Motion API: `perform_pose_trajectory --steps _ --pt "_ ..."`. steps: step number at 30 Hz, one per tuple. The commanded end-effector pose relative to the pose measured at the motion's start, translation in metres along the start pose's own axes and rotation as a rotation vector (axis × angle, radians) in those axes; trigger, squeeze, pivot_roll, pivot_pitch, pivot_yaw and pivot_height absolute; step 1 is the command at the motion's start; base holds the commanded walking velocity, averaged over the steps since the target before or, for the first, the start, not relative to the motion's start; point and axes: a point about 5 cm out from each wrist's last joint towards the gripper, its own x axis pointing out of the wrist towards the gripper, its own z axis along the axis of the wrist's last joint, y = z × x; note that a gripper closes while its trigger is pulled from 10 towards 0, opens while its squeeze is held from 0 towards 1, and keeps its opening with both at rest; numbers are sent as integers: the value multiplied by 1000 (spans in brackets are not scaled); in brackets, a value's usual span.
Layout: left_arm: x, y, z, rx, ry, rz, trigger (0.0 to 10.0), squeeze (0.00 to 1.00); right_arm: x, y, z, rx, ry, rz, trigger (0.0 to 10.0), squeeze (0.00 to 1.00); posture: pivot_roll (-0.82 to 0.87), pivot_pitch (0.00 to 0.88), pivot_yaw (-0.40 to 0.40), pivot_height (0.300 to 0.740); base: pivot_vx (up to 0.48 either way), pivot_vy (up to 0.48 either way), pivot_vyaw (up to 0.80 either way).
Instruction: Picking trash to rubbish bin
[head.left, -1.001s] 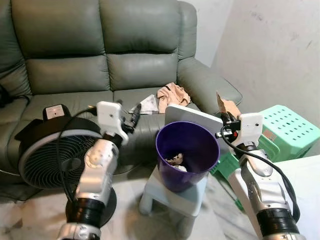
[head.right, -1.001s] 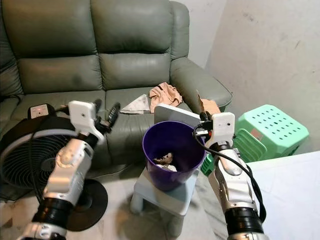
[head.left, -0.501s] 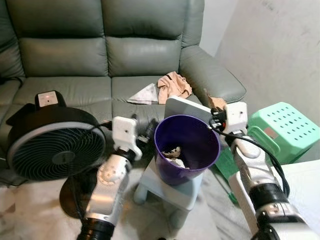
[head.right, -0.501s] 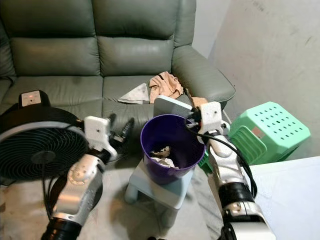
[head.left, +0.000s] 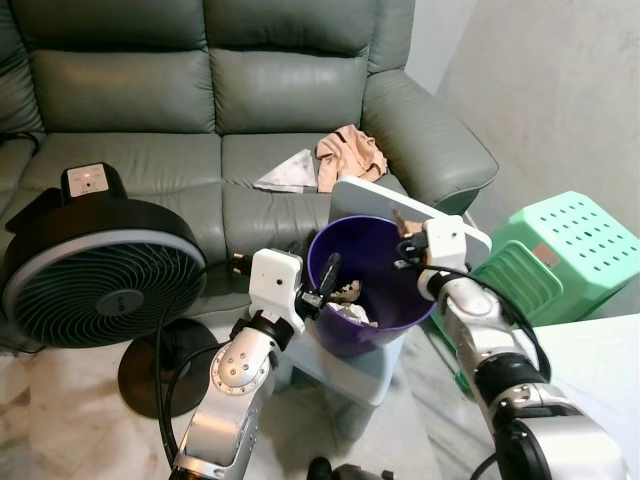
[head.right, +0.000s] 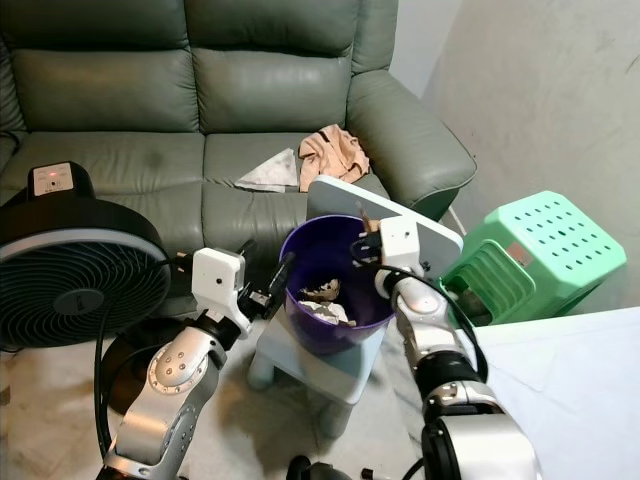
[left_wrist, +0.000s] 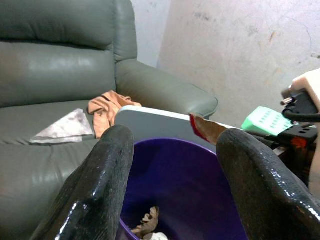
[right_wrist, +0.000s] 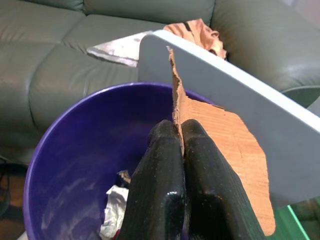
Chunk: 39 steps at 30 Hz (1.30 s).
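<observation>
Right pincer (right_wrist: 181, 150) is clamped on a torn brown cardboard scrap (right_wrist: 220, 140), held over the open mouth of the round purple plastic bin (head.left: 372, 275) at centre frame in the head views. The scrap sits just above the rim on the bin's right side, in front of the pale grey flat chair back that stands up behind the bin. It is not released yet.

Left pincer (head.left: 322, 283) hovers at the bin's left rim with its black fingers (left_wrist: 107, 185) apart and nothing between them. Whether it touches the rim is hard to tell.

The bin stands on a small light grey plastic chair (head.left: 350, 365) on the floor. Crumpled paper trash (head.left: 350, 310) already lies at the bottom, so part of the job looks done. Judged step: drop the scrap into the bin.

Possibly still to pick: a peach crumpled cloth (head.left: 348, 158) and a flat white-grey paper piece (head.left: 290, 175) on the grey-green leather sofa (head.left: 200, 90), upper centre. Whether they count as trash is unclear.

A black round floor fan (head.left: 95, 275) stands at left and a mint green perforated plastic stool (head.left: 560, 250) at right.
</observation>
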Motion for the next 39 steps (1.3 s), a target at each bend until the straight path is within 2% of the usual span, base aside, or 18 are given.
perform_pose_trajectory --steps 1,7,17,21,22,23,39 --pt "-1 -23 1 -53 1 -48 10000 0 1 -1 1 9 -6 -20 10000 0 29 213 -159 740 0 0 0" --pt "-2 -26 0 -52 10 -68 10000 0 3 3 3 29 -20 -13 10000 0 36 201 -149 740 0 0 0" --pt "-6 -31 -5 -56 35 -89 10000 0 6 -2 12 33 -41 -34 10000 0 31 201 -148 740 0 0 0" --pt "-6 -31 -5 -56 36 -91 10000 0 5 -4 11 86 -45 -32 10000 0 32 198 -148 740 0 0 0" --pt "-6 -31 -5 -57 37 -90 10000 0 5 -3 11 96 -48 -29 10000 282 32 198 -147 740 0 0 0" --pt "-6 -30 -5 -53 37 -89 10000 0 5 -4 11 93 -48 -38 10000 1000 32 197 -147 740 0 0 0" --pt "-3 -27 -2 -41 27 -88 10000 0 5 -4 13 110 -72 -11 10000 1000 29 189 -142 740 0 0 0"
